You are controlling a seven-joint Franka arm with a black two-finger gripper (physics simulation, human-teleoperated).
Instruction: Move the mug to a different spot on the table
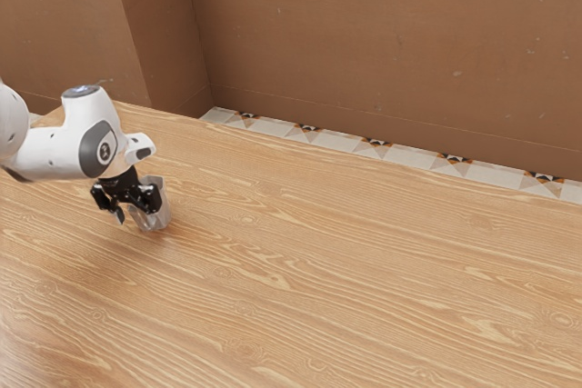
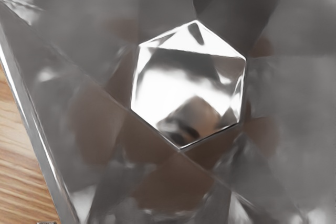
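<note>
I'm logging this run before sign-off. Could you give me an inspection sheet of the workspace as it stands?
Surface: wooden table, light grain.
Job's things: shiny faceted mug, upright near the exterior view's left. The wrist view looks down into it at its six-sided bottom.
Clutter: nothing seen.
Grippers: gripper down at the mug from above; open or shut not readable.
Cables: nothing seen.
Surroundings: brown walls; a strip of patterned tiled floor beyond the table's far edge.
</note>
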